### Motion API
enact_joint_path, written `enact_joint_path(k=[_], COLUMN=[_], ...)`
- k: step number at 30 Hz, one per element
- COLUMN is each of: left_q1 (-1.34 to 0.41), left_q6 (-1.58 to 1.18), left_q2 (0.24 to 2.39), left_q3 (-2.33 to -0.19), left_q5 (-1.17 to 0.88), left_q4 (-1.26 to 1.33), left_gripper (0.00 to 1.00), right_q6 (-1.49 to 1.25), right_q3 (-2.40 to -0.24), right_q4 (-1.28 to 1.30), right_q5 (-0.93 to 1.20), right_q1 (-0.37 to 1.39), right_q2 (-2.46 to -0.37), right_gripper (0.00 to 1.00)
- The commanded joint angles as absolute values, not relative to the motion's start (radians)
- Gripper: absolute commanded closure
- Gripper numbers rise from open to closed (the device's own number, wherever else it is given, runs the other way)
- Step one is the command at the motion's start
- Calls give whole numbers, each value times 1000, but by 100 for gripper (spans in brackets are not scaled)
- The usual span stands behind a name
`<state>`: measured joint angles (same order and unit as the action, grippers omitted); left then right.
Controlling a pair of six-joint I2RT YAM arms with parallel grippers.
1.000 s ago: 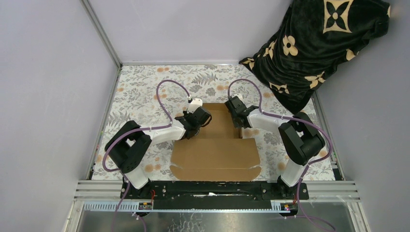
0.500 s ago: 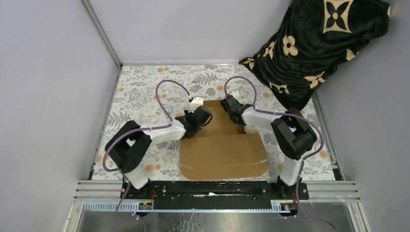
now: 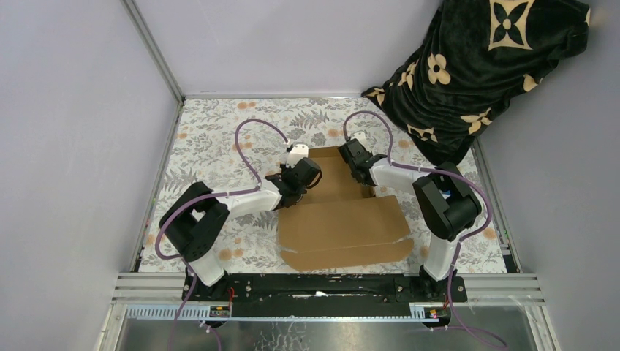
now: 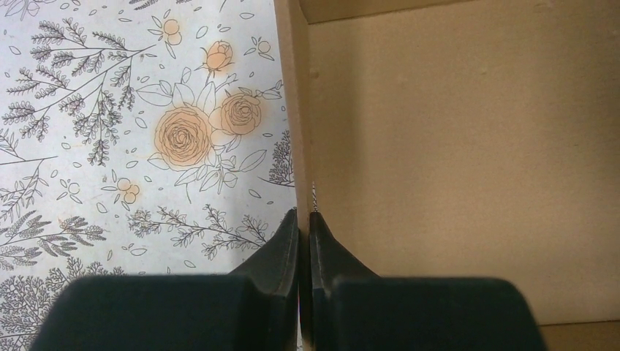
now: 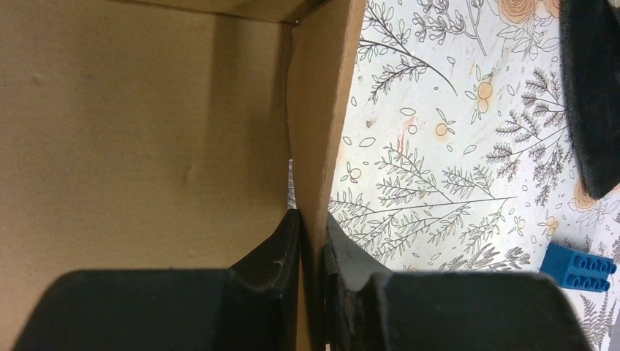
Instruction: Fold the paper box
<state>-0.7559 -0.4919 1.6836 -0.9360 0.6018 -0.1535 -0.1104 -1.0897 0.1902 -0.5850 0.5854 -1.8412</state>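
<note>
Sitting mid-table on the floral-printed table (image 3: pixel 212 139), between the two arms: the plain brown corrugated cardboard paper box (image 3: pixel 343 227), half formed, with rear side walls raised and the wide front panels lying flat toward the near edge, slightly askew. Gripped on its left wall by the left fingers (image 4: pixel 291 245), closed almost fully with only the thin board between them. Gripped likewise on its right wall by the right fingers (image 5: pixel 289 245), nearly closed around a wall edge bowing outward above the pinch.

Likely troubles from here: slipping off either wall, given what looks like a shallow bite near the edge; creasing or tearing the bowed right wall by squeezing or twisting harder; dragging the whole sheet more askew by pulling unevenly from the two sides, with nothing weighing down the flat panels; folding along the wrong line and missing the slits. Also worth watching: catching the small blue plastic toy brick (image 5: pixel 577 267), lying on the table outside the right wall, or brushing the black fleece blanket with cream flowers (image 3: pixel 482 66) heaped in the far right corner.

Hard to judge: fingertips in the top view, buried under the wrist bodies; the box's far wall, cut off at the top of both wrist views; tabs and slits, too faint to read; the brick, not found in the top view; true depth of bite on each wall
</note>
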Motion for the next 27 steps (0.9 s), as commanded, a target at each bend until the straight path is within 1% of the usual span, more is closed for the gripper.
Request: enact_joint_path(k=[1,4,7,8,9,10,11,13,15,17,19,22,27], left_q1=[-727,-726,-727,-726,-727,-727,-727,-726,-727,-727,-727,-727,-726], left_q6=[-426,-425,-423,-423,-423,-423,-423,-423,-422,-420,-415,-410,-408], left_q2=[1701,1703,1712,1718,1728,1731,1739,1753,1764,1778,1790,1811,1847], left_q3=[-939,-941,-950,-956,-963,-969,-974,-983,-992,-1006,-1020,-1043,-1067], left_q5=[697,700,698,697,696,695,695,695,696,703,710,727,750], left_q4=[-284,-285,-289,-290,-291,-293,-294,-296,-297,-305,-313,-328,-350], left_gripper=[100,100,100,100,100,100,100,100,99,99,99,99,98], right_q6=[-5,-9,-43,-50,-56,-61,-68,-69,-73,-76,-80,-86,-85], right_q3=[-1115,-1105,-1094,-1092,-1090,-1087,-1083,-1081,-1085,-1089,-1091,-1094,-1092], right_q4=[293,285,278,274,268,265,264,257,259,263,263,272,286], right_q5=[-806,-774,-670,-628,-584,-556,-532,-478,-452,-419,-397,-372,-356], right_q1=[524,518,499,492,485,479,474,467,464,459,459,459,459], right_q2=[-1876,-1891,-1884,-1880,-1873,-1863,-1854,-1830,-1810,-1788,-1762,-1726,-1677], right_gripper=[100,100,100,96,86,80,78,69,64,56,54,50,48])
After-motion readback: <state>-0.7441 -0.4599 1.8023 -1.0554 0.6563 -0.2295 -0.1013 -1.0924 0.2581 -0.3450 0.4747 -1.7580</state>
